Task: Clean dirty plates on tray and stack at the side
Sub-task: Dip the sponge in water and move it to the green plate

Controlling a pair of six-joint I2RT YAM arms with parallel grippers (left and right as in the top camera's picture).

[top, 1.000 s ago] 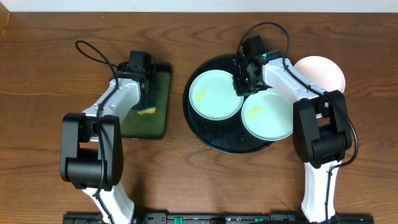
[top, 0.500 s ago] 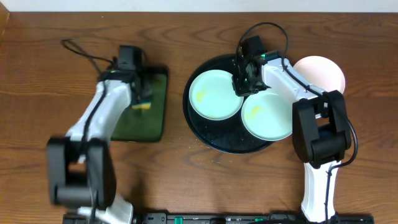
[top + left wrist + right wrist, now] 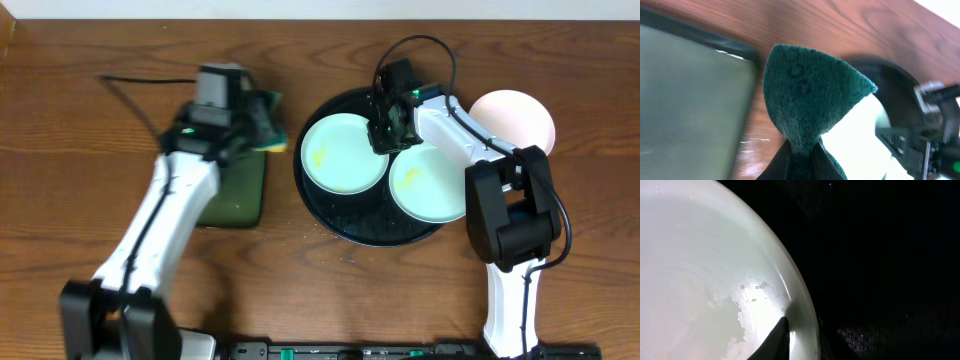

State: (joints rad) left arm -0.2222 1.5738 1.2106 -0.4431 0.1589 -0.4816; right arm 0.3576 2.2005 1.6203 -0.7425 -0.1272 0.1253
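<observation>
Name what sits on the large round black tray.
Two yellow-smeared pale mint-green round plates: left plate, right plate. The right gripper's open fingers straddle the left plate's rim. Tray floor beneath is hidden.

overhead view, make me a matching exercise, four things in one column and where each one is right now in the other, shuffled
Things
1. sponge
2. white plate
3. left mint plate
4. green tray

Places
a. on the black tray, rim between the fingers of the right end effector
b. on the table, right of the black tray
c. pinched in the left end effector
d. flat on the table, left of the black tray

Pairs: 1-c, 2-b, 3-a, 4-d
</observation>
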